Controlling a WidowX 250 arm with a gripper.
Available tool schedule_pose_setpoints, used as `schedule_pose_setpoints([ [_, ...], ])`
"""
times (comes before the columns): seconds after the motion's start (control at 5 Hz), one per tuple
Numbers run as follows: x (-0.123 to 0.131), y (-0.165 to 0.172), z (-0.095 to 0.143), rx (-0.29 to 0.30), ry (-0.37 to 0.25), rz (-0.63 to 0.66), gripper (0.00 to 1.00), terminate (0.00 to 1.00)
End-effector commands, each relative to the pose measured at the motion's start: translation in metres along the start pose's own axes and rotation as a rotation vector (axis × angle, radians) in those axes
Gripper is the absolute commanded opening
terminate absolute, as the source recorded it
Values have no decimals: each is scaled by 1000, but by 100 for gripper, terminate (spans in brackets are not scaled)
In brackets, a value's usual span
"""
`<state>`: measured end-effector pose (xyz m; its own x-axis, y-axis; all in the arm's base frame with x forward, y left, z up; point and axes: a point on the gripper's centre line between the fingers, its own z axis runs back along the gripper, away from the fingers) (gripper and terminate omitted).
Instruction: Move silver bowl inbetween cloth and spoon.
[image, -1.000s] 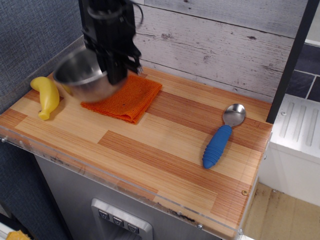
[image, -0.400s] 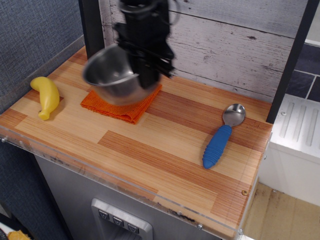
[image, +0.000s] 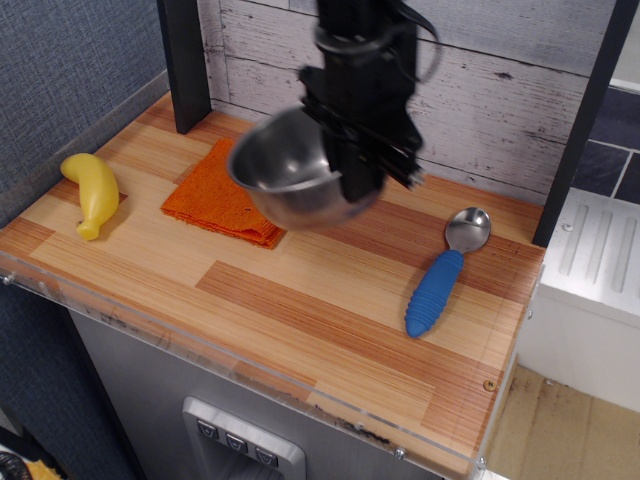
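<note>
L to R, w/ the folded orange towel cloth (image: 222, 192) as ref: 1 yellow banana toy (image: 93, 191) left of it, 1 shiny round steel bowl (image: 298, 181) overlapping its right edge, 1 blue-handled metal spoon (image: 444, 270) well right, long axis running near-to-far. I've got 1 black gripper (image: 358, 172) clamped on bowl's right rim, bowl looks airborne. Drop spot I'd judge just below-right of bowl, toward spoon.
</note>
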<state>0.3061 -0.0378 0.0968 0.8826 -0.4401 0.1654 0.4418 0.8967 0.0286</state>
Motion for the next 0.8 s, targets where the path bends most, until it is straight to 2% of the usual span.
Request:
schedule_pose_setpoints([
  [0.0,11,-12,-22,0,25,-42,0,0],
  [0.2,9,-9,-34,-3,52,-43,0,0],
  [0.4,10,-12,-33,-30,44,-61,100,0],
  [0.6,12,-18,-20,-33,10,-101,100,0],
])
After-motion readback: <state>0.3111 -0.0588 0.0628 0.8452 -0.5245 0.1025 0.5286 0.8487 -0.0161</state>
